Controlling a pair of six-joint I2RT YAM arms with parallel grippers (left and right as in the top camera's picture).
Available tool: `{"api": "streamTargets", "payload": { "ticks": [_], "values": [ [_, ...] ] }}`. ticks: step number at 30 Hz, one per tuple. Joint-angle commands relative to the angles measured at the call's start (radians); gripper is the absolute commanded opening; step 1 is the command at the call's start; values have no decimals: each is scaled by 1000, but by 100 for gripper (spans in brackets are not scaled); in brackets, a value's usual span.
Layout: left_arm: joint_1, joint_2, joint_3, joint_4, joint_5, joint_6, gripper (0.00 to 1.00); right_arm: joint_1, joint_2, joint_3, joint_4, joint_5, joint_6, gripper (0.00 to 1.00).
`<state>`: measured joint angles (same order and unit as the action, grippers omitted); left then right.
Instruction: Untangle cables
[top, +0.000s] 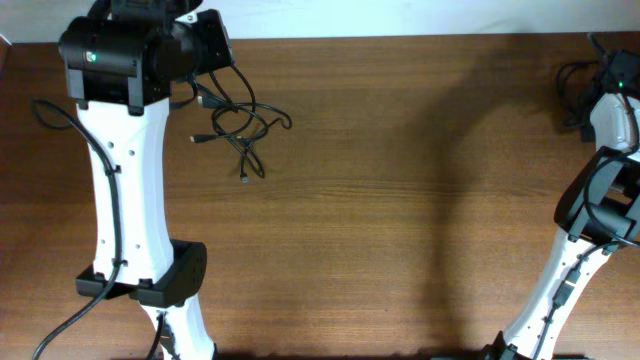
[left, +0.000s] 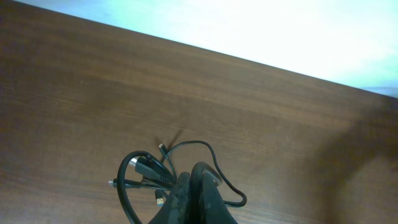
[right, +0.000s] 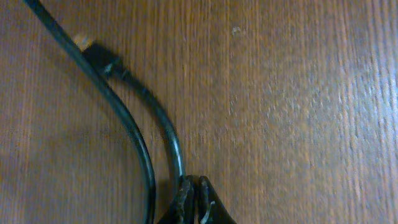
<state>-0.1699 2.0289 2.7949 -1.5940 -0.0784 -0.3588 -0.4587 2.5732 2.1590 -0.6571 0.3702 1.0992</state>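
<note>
Our left gripper (left: 194, 190) has its fingers drawn together among the cables (left: 146, 174); a strand is nipped. The cables hang tangled from our left gripper, high above the table. Our right gripper (right: 194, 198), far right, is pinched together where a black cord (right: 166, 124) ends. A one-handed pull may tighten the knot or drag it off the far edge. We read no writing.

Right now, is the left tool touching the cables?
Yes. In the left wrist view the left tool overlaps the cables, which hang from it above the table.
</note>
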Motion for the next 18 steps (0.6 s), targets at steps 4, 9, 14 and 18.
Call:
{"api": "streamTargets", "payload": {
  "ticks": [4,9,14,18],
  "values": [
    [0,-29,15,9,6,6,0,-6,111,-21,215,-27,-159,4],
    [0,-29,15,12,7,5,0,-6,117,-21,358,-73,-206,4],
    [0,-29,15,10,6,9,0,-3,72,-19,217,-145,-373,4],
    [0,-29,15,10,3,17,0,6,-105,-19,124,-150,-552,4]
  ]
}}
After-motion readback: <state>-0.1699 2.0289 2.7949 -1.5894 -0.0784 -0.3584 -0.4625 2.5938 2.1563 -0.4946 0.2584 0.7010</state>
